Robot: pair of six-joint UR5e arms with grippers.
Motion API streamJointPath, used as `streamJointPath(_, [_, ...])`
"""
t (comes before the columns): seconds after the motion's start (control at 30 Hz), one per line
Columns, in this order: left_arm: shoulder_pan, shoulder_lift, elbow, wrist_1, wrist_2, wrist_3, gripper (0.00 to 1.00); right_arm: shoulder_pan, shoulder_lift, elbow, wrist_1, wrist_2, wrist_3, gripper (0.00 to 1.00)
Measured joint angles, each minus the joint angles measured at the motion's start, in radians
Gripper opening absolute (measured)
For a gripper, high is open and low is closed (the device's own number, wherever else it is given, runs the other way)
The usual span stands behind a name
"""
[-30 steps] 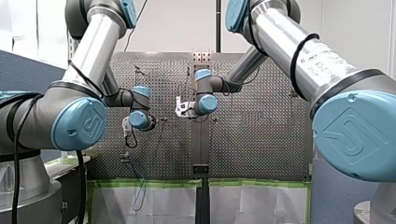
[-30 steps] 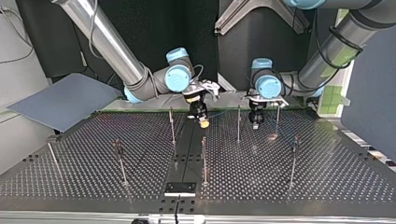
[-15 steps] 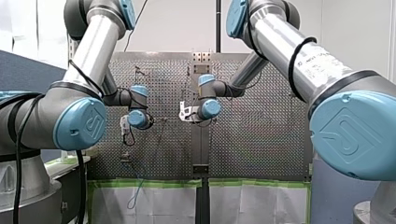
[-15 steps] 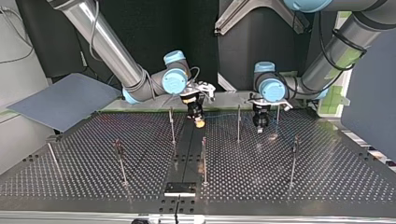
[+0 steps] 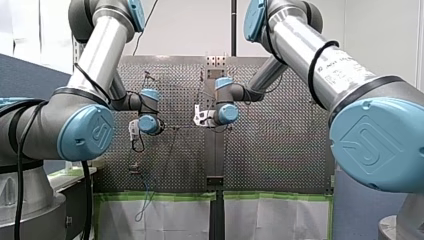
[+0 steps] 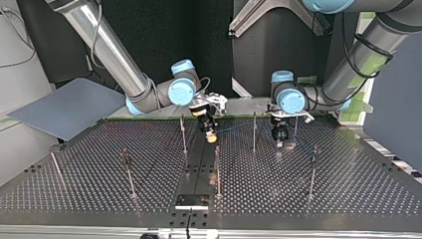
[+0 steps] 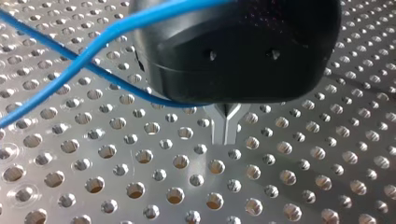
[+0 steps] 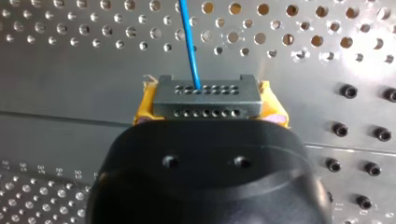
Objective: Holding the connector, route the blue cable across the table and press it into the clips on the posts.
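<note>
In the right wrist view my right gripper (image 8: 208,109) has its yellow pads (image 8: 144,109) shut on the grey connector (image 8: 205,95). The blue cable (image 8: 189,42) leaves the connector's holed face. In the top view that gripper (image 6: 210,137) hovers over the table's middle seam. My left gripper (image 6: 280,142) hangs between two thin posts (image 6: 254,132). In the left wrist view its metal fingertips (image 7: 219,133) meet just above the perforated plate. The blue cable (image 7: 93,42) crosses the black gripper body and runs in at the fingers' root.
Several thin posts (image 6: 217,172) with clips stand across the perforated table (image 6: 323,199). A grey board (image 6: 69,107) lies off the top view's left. A black plate (image 6: 191,201) sits at the near edge. Slack cable (image 5: 146,197) hangs over the table's edge in the front view.
In the top view my left gripper has come lower and slightly right, nearer the plate. My right gripper has shifted a little left with the connector. The hanging slack has shifted left and risen slightly.
</note>
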Motion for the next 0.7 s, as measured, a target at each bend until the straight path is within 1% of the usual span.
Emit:
streamJointPath(0.07, [0.0, 0.0, 0.0, -0.011, -0.003, 0.008, 0.36, -0.001, 0.0, 0.0, 0.0, 0.0, 0.002, 0.0])
streamJointPath(0.1, [0.0, 0.0, 0.0, -0.016, -0.006, 0.012, 0.36, -0.002, 0.0, 0.0, 0.0, 0.0, 0.004, 0.0])
streamJointPath(0.13, [-0.001, 0.0, 0.0, -0.022, -0.009, 0.017, 0.52, -0.003, 0.0, 0.0, 0.0, 0.0, 0.005, 0.0])
streamJointPath(0.17, [-0.002, 0.0, 0.0, -0.03, -0.016, 0.026, 0.71, -0.004, 0.0, 0.0, 0.001, 0.0, 0.006, 0.0])
streamJointPath(0.2, [-0.003, 0.0, 0.0, -0.037, -0.022, 0.033, 0.71, -0.004, 0.0, 0.0, 0.002, 0.0, 0.007, 0.0])
streamJointPath(0.27, [-0.005, 0.0, 0.0, -0.055, -0.039, 0.05, 1.0, -0.006, 0.0, 0.0, 0.003, 0.001, 0.009, 0.0])
streamJointPath(0.47, [-0.013, 0.006, -0.012, -0.104, -0.084, 0.098, 1.0, -0.01, -0.001, 0.0, 0.016, 0.004, 0.013, 0.0])
streamJointPath(0.53, [-0.019, 0.013, -0.024, -0.118, -0.088, 0.109, 1.0, -0.01, -0.001, 0.0, 0.022, 0.004, 0.014, 0.0])
streamJointPath(0.6, [-0.026, 0.026, -0.039, -0.134, -0.088, 0.112, 1.0, -0.011, -0.001, 0.0, 0.027, 0.004, 0.014, 0.0])
streamJointPath(0.7, [-0.035, 0.05, -0.065, -0.134, -0.083, 0.098, 1.0, -0.013, -0.001, 0.0, 0.033, 0.004, 0.014, 0.0])
